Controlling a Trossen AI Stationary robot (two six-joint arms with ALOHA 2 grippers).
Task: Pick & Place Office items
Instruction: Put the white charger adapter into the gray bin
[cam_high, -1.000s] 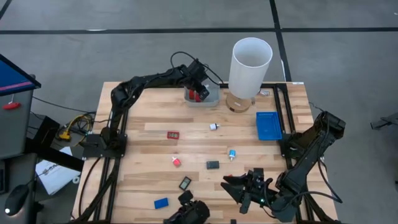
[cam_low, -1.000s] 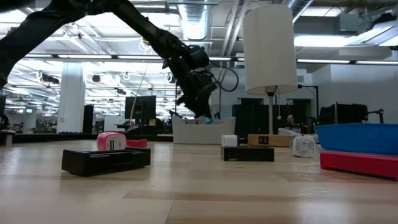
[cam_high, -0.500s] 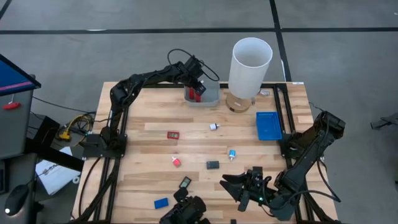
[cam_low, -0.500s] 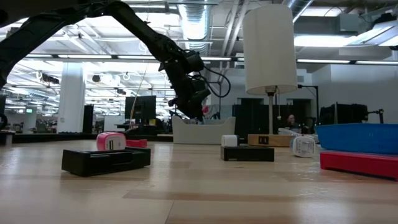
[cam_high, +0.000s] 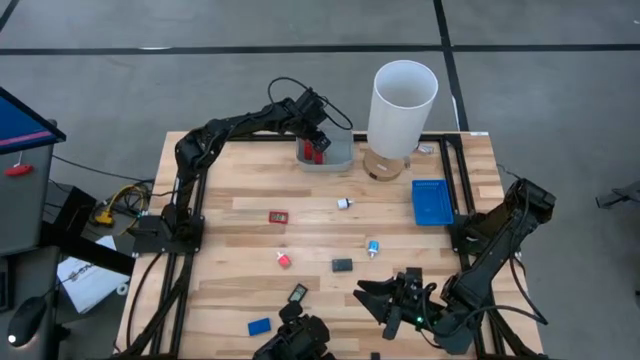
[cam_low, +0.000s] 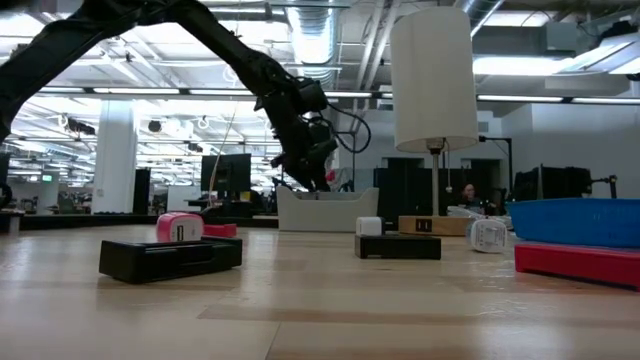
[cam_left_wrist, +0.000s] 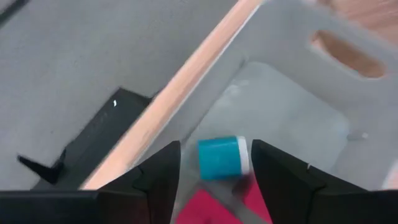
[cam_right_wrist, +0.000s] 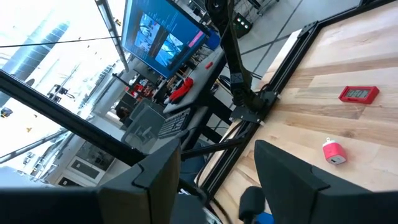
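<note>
1. Up at the far edge of the pale wooden plank bench (cam_high: 240, 230), the left pincer (cam_high: 316, 131) hangs released above the shallow grey plastic tray (cam_high: 340, 158), fingers spread around a small blue-and-white cylinder (cam_left_wrist: 222, 158) and red pieces (cam_high: 314, 154) lying inside.
2. Right pincer (cam_high: 385, 305) waits released at the near edge.
3. Loose office items lie scattered mid-bench: red framed rectangle (cam_high: 278, 216), blue block (cam_high: 259, 326).
4. Beside the tray stands a white lamp (cam_high: 402, 105).

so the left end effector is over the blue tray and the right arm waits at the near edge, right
Not quite. The left end effector is over the grey tray at the far edge, not the blue tray, as the high view shows. The right arm does wait at the near edge, its end effector high over the table.
</note>
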